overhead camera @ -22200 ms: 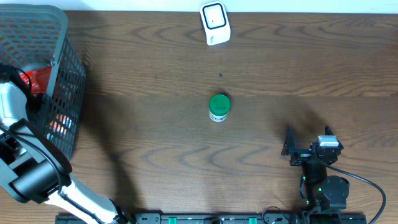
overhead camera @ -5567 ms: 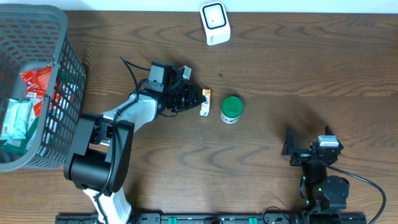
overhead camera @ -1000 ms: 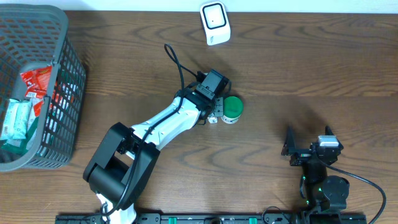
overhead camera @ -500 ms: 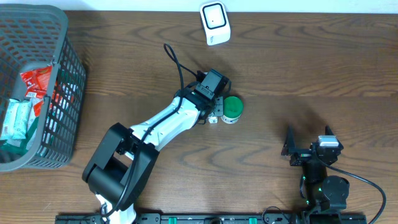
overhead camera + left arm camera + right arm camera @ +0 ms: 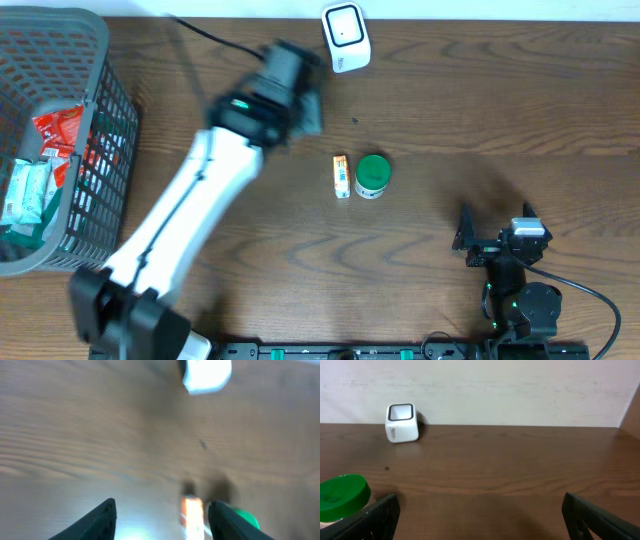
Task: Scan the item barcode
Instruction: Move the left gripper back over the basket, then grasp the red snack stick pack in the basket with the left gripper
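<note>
Your left gripper (image 5: 162,521) has its two dark fingers (image 5: 102,519) spread apart with nothing between them. It hangs above the table (image 5: 480,110), and its wrist view is smeared, so you get little fine detail. In the overhead view the left arm is also blurred. It reaches up from the near-left corner, and its gripper end sits left of and a little below the scanner (image 5: 346,37).

The small box (image 5: 341,176), orange and white, lies free on the wood near the middle of the table, well clear of that gripper. Just to its right stands a jar (image 5: 373,175) with a green lid, close beside the box. You cannot tell whether the two touch. The white scanner stands at the far edge of the table, well apart from both. A blue barcode can be made out on the box.

Your right gripper (image 5: 485,515) has its fingers wide apart and empty, and it is held up at the near-right of the table. From its wrist view you see the jar at the far left and the scanner against the pale wall (image 5: 520,390).

At the far left stands a dark mesh basket (image 5: 110,110) holding red and white-green packets (image 5: 55,130).
</note>
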Controlling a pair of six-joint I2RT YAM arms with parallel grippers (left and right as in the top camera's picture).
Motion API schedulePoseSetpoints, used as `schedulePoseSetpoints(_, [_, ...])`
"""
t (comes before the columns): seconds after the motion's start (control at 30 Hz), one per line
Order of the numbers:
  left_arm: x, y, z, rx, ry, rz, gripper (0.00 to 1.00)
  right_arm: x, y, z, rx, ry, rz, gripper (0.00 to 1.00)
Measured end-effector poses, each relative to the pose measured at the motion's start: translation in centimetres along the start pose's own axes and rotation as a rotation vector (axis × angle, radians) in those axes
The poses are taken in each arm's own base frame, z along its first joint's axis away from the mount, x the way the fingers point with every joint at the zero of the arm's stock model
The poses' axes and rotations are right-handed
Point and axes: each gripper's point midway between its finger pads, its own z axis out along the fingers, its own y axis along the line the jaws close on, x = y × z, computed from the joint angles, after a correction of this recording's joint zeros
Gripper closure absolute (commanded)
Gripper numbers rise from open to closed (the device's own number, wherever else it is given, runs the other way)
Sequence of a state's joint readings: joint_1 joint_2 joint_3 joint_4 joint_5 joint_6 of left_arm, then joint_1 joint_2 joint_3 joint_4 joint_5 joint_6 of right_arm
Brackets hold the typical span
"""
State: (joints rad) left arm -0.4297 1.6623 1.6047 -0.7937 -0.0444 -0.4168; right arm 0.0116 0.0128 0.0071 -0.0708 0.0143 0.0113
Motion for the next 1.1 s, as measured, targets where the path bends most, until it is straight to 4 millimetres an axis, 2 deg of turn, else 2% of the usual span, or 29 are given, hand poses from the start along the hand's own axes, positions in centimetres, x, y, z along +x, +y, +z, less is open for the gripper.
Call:
schedulePoseSetpoints(0.1, [-4.8,3.9,-4.5,-0.063,-0.121,-0.055,0.40,0.0,0.0,0.0,0.000,0.000,0.000,0.01])
schedulePoseSetpoints(0.17, [-7.9,7.4,-8.3,-0.120,-0.225,-0.113,0.39,0.0,0.0,0.0,0.000,0.000,0.000,0.01])
schedulePoseSetpoints(0.27, [-10.7,13.3,-13.0,-0.210,-0.357,-0.229,0.39,0.0,0.0,0.0,0.000,0.000,0.000,0.01])
schedulePoseSetpoints(0.37, [-11.1,19.3,-16.3,-0.319,-0.421,-0.347,0.39,0.0,0.0,0.0,0.000,0.000,0.000,0.01])
schedulePoseSetpoints(0.47, [-10.0,24.9,-17.7,-0.431,-0.422,-0.473,0.38,0.0,0.0,0.0,0.000,0.000,0.000,0.01])
schedulePoseSetpoints(0.57, [-8.4,29.5,-17.8,-0.518,-0.384,-0.586,0.38,0.0,0.0,0.0,0.000,0.000,0.000,0.01])
schedulePoseSetpoints(0.73, [-6.6,34.7,-16.9,-0.603,-0.341,-0.743,0.38,0.0,0.0,0.0,0.000,0.000,0.000,0.01])
schedulePoseSetpoints(0.77, [-5.9,36.3,-16.3,-0.624,-0.325,-0.796,0.38,0.0,0.0,0.0,0.000,0.000,0.000,0.01])
schedulePoseSetpoints(0.9, [-4.8,38.9,-14.0,-0.643,-0.268,-0.877,0.38,0.0,0.0,0.0,0.000,0.000,0.000,0.01])
schedulePoseSetpoints(1.1, [-2.3,41.3,-7.8,-0.660,-0.096,-0.926,0.38,0.0,0.0,0.0,0.000,0.000,0.000,0.01])
